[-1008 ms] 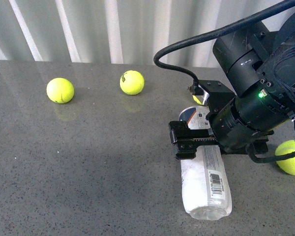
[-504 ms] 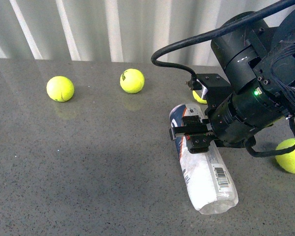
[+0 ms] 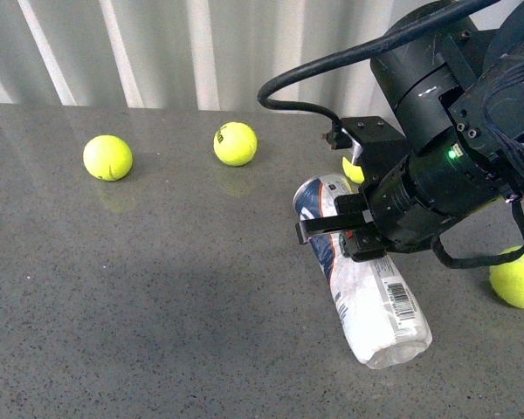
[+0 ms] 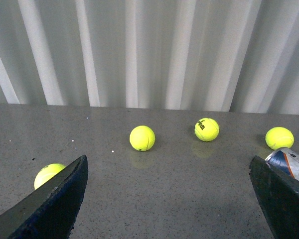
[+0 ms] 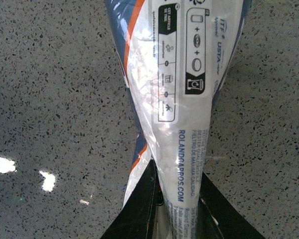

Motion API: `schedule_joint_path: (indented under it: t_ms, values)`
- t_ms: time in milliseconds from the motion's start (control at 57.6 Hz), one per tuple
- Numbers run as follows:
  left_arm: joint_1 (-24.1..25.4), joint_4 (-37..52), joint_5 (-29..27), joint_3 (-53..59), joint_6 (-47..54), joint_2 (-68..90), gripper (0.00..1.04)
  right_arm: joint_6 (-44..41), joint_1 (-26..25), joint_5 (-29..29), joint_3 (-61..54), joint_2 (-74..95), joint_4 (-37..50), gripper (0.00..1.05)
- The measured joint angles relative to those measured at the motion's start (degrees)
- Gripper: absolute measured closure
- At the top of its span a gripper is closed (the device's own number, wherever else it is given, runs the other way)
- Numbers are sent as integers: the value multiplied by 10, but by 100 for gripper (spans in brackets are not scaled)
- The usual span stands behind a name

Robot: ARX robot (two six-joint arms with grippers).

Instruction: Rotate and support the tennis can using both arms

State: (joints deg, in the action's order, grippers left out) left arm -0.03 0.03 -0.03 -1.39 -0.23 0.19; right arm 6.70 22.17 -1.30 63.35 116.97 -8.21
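At the table's (image 3: 157, 288) right, our right gripper (image 3: 342, 237) clenches the can (image 3: 367, 292) near its far end, pinching it flat. Our left gripper (image 4: 168, 172) gapes empty, well apart. Turned one-handed, the dented plastic may buckle or slip.

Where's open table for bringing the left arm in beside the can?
The wide bare table left of the tennis can, nearer than the left ball and middle ball, is free. The right side is crowded: the right end effector clamps the can, with a rear ball behind and an edge ball beyond.
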Motion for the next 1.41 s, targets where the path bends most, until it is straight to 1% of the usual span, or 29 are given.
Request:
schedule_joint_path:
  t_ms: [174,278,330,365,417,469,521,573,591,608,660,712,730,747,834,869,921,1025,1181,1407]
  values:
    - [0,0,0,0,0,0,7,-21,3,18,-9,-12,3,96]
    - [0,0,0,0,0,0,7,-58,8,61,-24,-27,30,97]
    - [0,0,0,0,0,0,7,-95,12,87,-36,-39,56,99]
    - [0,0,0,0,0,0,7,-108,13,94,-40,-43,66,99]
    - [0,0,0,0,0,0,7,-168,17,118,-60,-61,109,99]
    - [0,0,0,0,0,0,7,-204,20,131,-74,-72,142,99]
    - [0,0,0,0,0,0,7,-292,25,151,-98,-87,205,99]
    - [0,0,0,0,0,0,7,-352,27,156,-116,-94,251,99]
    - [0,0,0,0,0,0,7,-389,28,151,-126,-97,278,99]
    - [0,0,0,0,0,0,7,-407,28,149,-130,-99,290,99]
    - [0,0,0,0,0,0,7,-497,28,124,-153,-105,335,99]
    - [0,0,0,0,0,0,7,-554,28,99,-164,-108,342,99]
    - [0,0,0,0,0,0,7,-592,28,88,-170,-109,345,99]
    - [0,0,0,0,0,0,7,-599,28,83,-173,-109,346,99]
    - [0,0,0,0,0,0,7,-727,28,37,-203,-108,356,99]
    - [0,0,0,0,0,0,7,-756,29,26,-210,-105,364,99]
    - [0,0,0,0,0,0,7,-774,32,17,-212,-99,376,99]
    - [0,0,0,0,0,0,7,-785,39,2,-206,-83,390,99]
    - [0,0,0,0,0,0,7,-774,63,-19,-166,-39,386,99]
    - [0,0,0,0,0,0,7,-761,89,-30,-90,27,374,99]
